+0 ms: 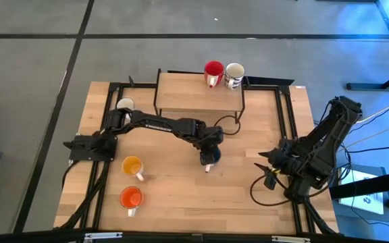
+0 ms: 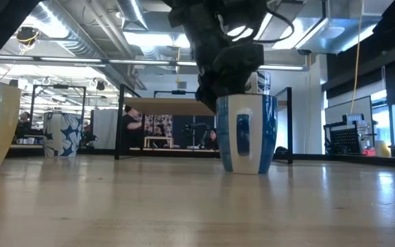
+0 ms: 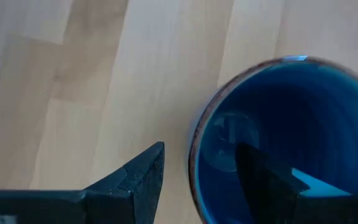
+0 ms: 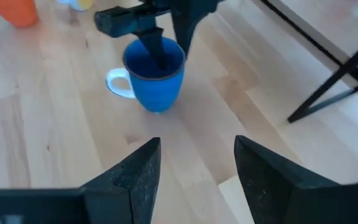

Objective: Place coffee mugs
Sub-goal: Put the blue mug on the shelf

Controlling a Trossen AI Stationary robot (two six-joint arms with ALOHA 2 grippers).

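On the wooden table (image 1: 181, 196), nearest the front edge at about seven o'clock from centre, stands the orange mug (image 1: 131, 198); just beyond it is the yellow-orange mug (image 1: 132, 165). At the table's middle the left gripper (image 1: 209, 160) hangs over the blue mug (image 4: 155, 76), which sits upright on the wood with its white handle sticking out sideways. One finger (image 3: 263, 180) reaches down inside the cup and the other (image 3: 138, 180) stands outside the wall, so the rim lies between spread fingers; whether they press the wall cannot be told. From above, the arm covers nearly all of this mug.

At about three o'clock the right gripper (image 4: 194, 168) waits above bare wood, fingers apart, holding nothing.

Farther back, a white mug (image 1: 124, 104) at ten o'clock is partly hidden by the left arm's base. At twelve o'clock a raised wooden shelf (image 1: 188, 94) on dark legs carries the red mug (image 1: 213, 71) and a white printed mug (image 1: 234, 74), side by side at its far edge.
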